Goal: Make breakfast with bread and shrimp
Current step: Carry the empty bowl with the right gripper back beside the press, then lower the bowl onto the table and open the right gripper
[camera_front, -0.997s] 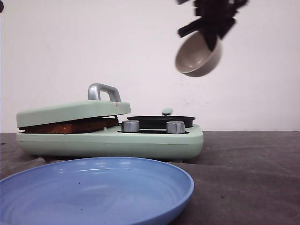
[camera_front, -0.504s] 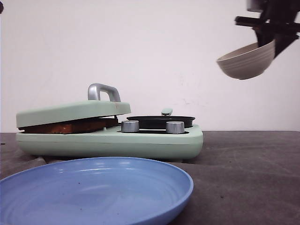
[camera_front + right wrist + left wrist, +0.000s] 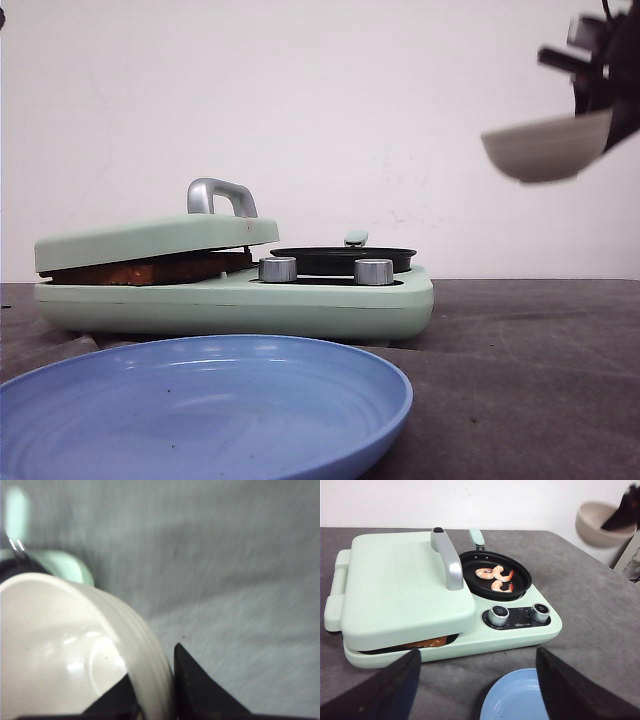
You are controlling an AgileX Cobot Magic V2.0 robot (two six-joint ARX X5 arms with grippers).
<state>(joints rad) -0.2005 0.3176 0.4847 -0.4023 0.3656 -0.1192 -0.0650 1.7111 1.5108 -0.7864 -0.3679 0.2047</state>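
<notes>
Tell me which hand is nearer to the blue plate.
The left hand: it hovers open some way from the blue plate. The right hand is high up at the right, holding the bowl.

Small pale lettering sits on the black control panel (image 3: 520, 622) of the mint-green cooker (image 3: 530, 635), between its two silver knobs (image 3: 498, 615), yet it is too tiny to read.

- three shrimp (image 3: 494, 578) in one black pan (image 3: 520, 582);
- one green cooker (image 3: 470, 640), two knobs (image 3: 498, 615);
- one beige bowl (image 3: 547, 148); one blue plate (image 3: 200, 410);
- bread (image 3: 150, 270) (count unclear under the lid)
</notes>
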